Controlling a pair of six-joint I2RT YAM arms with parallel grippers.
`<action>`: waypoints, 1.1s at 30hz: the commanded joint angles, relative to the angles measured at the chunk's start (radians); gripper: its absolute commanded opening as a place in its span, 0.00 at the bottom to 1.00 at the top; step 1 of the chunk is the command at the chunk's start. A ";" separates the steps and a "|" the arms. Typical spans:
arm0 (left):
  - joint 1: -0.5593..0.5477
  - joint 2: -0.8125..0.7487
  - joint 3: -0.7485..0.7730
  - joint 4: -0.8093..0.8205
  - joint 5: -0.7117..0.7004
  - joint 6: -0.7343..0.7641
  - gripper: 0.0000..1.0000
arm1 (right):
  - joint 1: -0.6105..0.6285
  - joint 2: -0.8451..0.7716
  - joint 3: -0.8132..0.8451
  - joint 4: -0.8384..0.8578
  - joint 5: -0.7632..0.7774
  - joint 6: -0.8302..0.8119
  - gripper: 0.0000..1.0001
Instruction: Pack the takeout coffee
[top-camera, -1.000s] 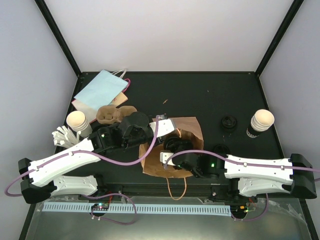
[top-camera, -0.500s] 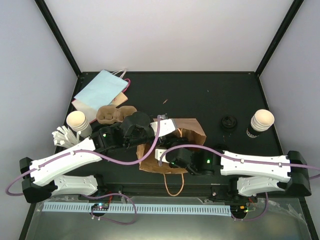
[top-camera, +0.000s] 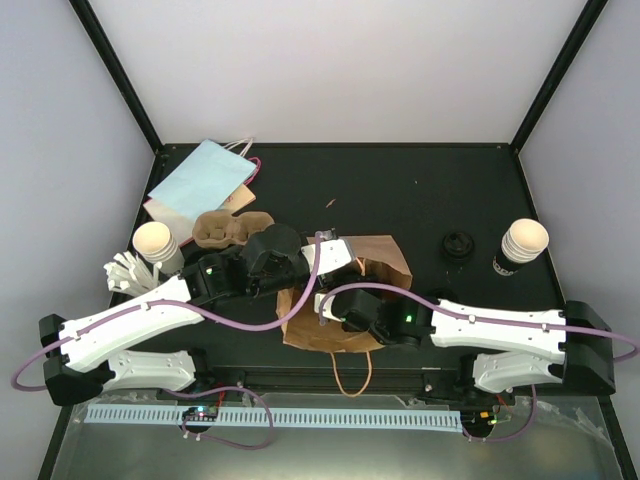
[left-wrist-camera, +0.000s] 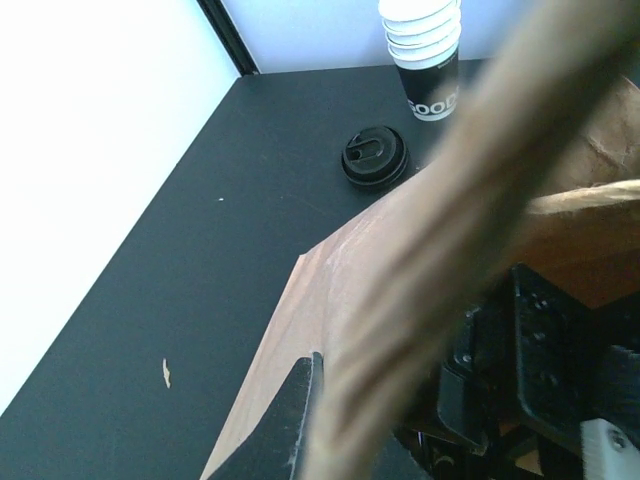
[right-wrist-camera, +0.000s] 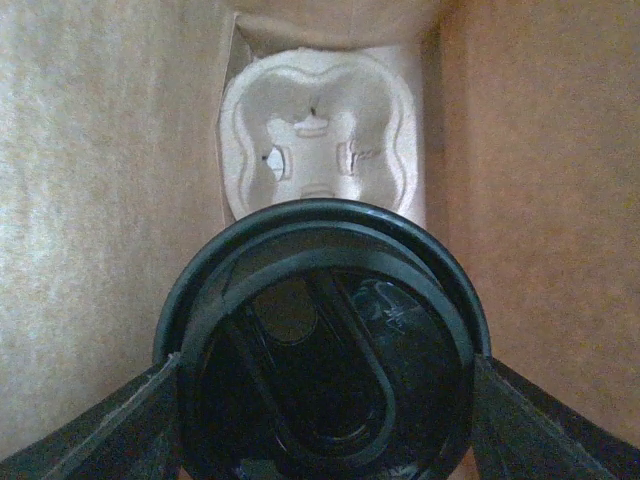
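The cup hangs inside the brown bag, toward the counter's 6 o'clock edge. The right tool grasps it, a finger on either side of its black lid. Straight below, on the bag's floor, a pulp tray waits with open wells. The left tool is clenched on the bag's rim at about 11 o'clock, propping the mouth open. I'd guess the cup is light, thin-walled and easily crushed, with a lid that could pop off. A gentle grip on the wall just under the lid, cup upright, looks safest.
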 joint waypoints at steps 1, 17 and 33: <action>-0.013 0.001 0.044 0.015 0.010 -0.020 0.02 | -0.029 0.016 -0.047 0.083 -0.013 -0.029 0.45; -0.017 0.011 0.040 0.002 0.052 -0.042 0.02 | -0.058 0.056 -0.040 0.143 -0.035 -0.034 0.42; -0.025 0.021 0.049 0.009 0.057 -0.068 0.02 | -0.056 0.051 -0.035 0.327 -0.088 -0.084 0.42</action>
